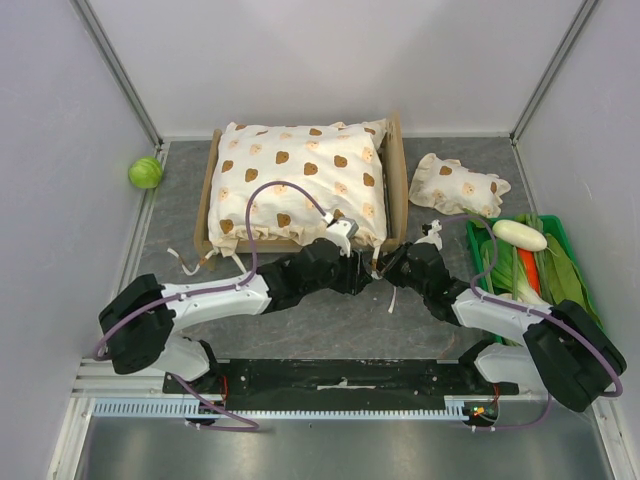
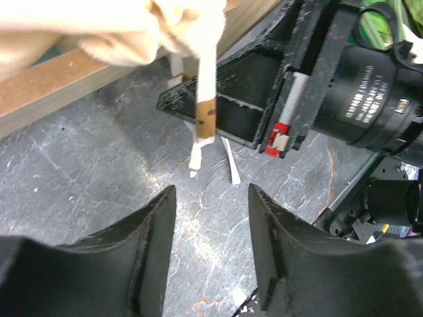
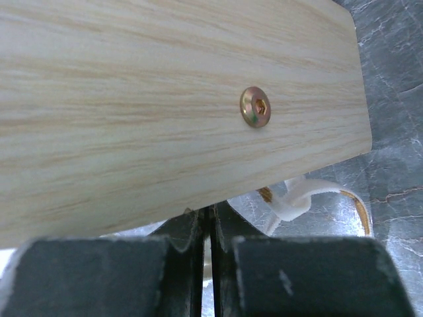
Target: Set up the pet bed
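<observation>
The pet bed [image 1: 398, 170], a light-wood frame, stands at the back middle; the cream bear-print cushion [image 1: 300, 180] covers its base. My left gripper [image 1: 357, 262] [image 2: 211, 188] is open and empty well above the table, off the bed's near right corner. A cushion tie [image 2: 205, 86] hangs in front of it. My right gripper [image 1: 383, 267] [image 3: 211, 212] faces the left one, tips under the bed's side rail [image 3: 165, 99]. Its jaws are shut with a thin white tie strip between them. Another looped tie [image 3: 297, 198] lies beyond.
The small bear-print pillow [image 1: 458, 183] lies right of the bed. A green basket [image 1: 575, 250] of vegetables stands at the right edge. A green ball [image 1: 145, 172] sits at the back left. Loose ties [image 1: 185, 262] trail at the bed's near left corner.
</observation>
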